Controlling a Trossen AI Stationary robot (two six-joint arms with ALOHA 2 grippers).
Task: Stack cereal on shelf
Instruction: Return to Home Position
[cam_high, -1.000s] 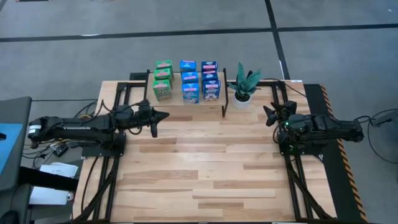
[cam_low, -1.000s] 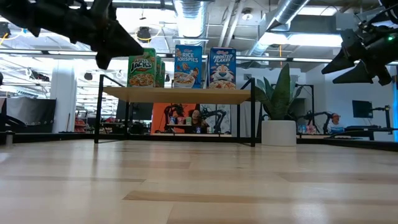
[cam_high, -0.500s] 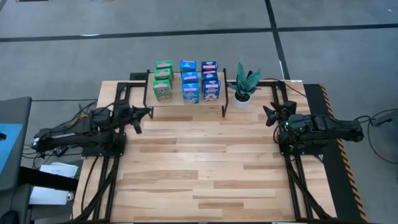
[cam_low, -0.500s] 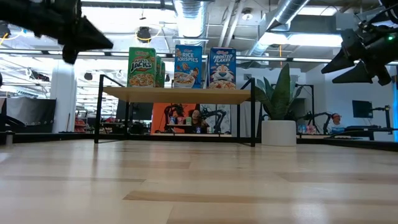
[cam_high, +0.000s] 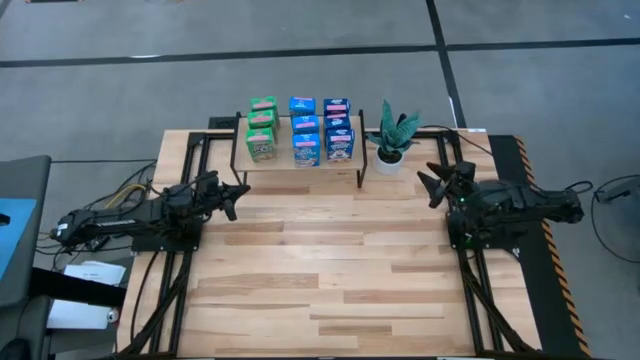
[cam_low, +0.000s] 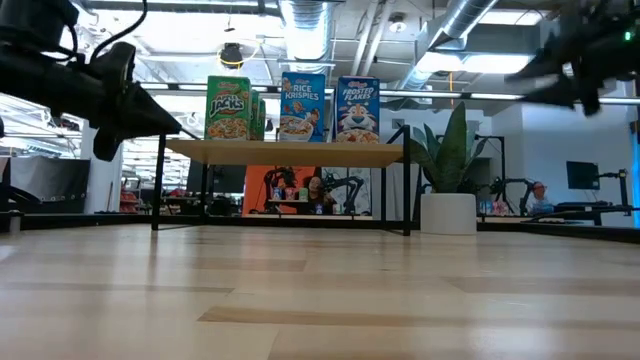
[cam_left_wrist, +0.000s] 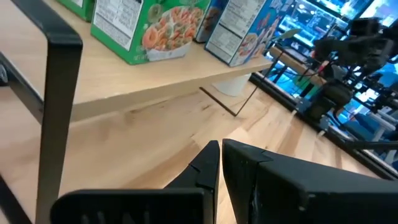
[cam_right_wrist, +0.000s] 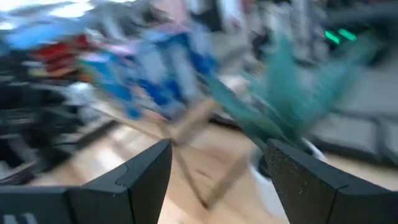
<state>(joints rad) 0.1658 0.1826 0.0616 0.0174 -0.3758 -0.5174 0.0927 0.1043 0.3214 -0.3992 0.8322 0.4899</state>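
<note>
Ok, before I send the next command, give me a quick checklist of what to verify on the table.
1. All cereal boxes on the shelf: ok, nine in three columns, none on the tabletop.
2. Left gripper empty: ok, shut on nothing, off the shelf's left end.
3. Right gripper empty: ok, open, near the plant.
4. Both grippers clear of the shelf: ok.
5. Plant upright: ok.
6. Arms fully at home: cannot tell.
</note>
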